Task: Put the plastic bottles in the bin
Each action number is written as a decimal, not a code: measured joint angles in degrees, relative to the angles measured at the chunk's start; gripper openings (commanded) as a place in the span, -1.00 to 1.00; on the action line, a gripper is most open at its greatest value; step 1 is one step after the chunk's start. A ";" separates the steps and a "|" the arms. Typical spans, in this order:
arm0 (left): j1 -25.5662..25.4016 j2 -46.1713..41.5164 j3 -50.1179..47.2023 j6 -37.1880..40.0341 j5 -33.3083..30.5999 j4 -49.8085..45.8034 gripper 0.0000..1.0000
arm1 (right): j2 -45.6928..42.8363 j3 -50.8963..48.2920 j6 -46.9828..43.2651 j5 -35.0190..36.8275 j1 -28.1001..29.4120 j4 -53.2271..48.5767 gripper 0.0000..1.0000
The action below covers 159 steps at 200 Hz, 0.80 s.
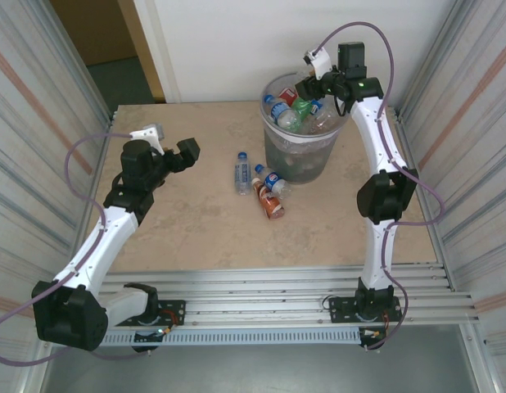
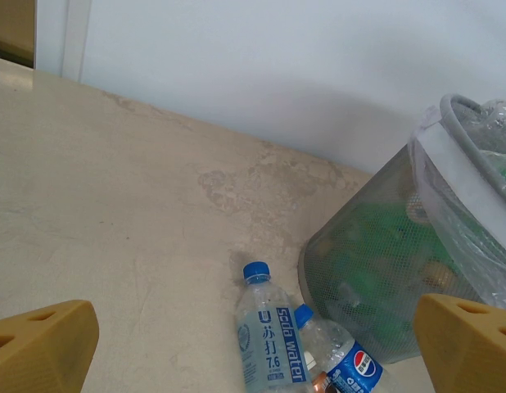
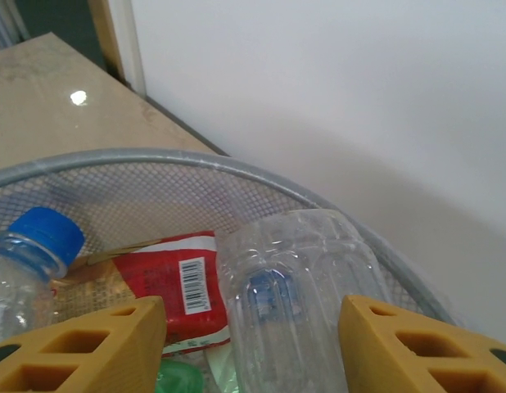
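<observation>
Though indistinct overhead, a barcoded label (image 3: 178, 288)

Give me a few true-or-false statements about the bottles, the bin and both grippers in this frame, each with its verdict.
1. Three bottles lie on the table beside the bin: a soda water bottle, a Pepsi bottle and an orange-brown bottle. True.
2. The left gripper grips a bottle. False: its jaws are open and empty.
3. The right gripper is over the bin. True.
4. The bin is empty. False: it is piled with bottles, a clear bottle on top.
5. The bottles on the table stand upright. False: all lie on their sides.
</observation>
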 measured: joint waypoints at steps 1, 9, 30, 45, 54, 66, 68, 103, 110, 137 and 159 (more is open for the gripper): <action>0.00 0.00 0.00 0.00 0.00 -0.02 0.97 | 0.04 0.00 0.04 0.04 -0.02 0.04 0.09; 0.00 0.00 0.00 0.00 0.02 -0.04 0.98 | 0.15 0.00 0.33 0.33 -0.07 0.28 0.09; 0.00 0.11 0.07 0.00 0.22 -0.13 0.98 | 0.26 0.00 1.29 0.44 -0.26 0.70 0.13; 0.00 0.59 0.63 0.00 0.44 -0.35 0.97 | 0.26 0.00 1.75 0.50 -0.39 0.74 0.24; 0.00 1.03 1.09 0.00 0.46 -0.42 0.97 | 0.26 0.00 2.16 0.68 -0.37 0.68 0.33; 0.00 1.51 1.68 0.00 0.52 -0.57 0.98 | 0.24 0.00 2.75 1.03 -0.37 0.63 0.45; 0.00 1.60 1.79 0.00 0.55 -0.61 0.97 | 0.24 0.00 2.95 1.07 -0.35 0.61 0.47; -0.35 3.10 3.13 0.00 0.39 -1.62 0.97 | -0.96 0.00 4.83 3.13 -0.22 -0.04 0.79; -0.59 3.48 3.26 0.02 0.35 -1.84 0.97 | -1.40 0.00 5.35 3.65 -0.22 -0.20 0.83; -2.51 5.53 4.37 0.22 -0.28 -3.19 0.97 | -4.28 0.00 6.99 5.66 0.07 -0.68 0.94; -4.70 7.93 5.97 0.74 -1.38 -4.42 0.97 | -7.63 0.00 8.98 8.98 1.29 -1.84 0.97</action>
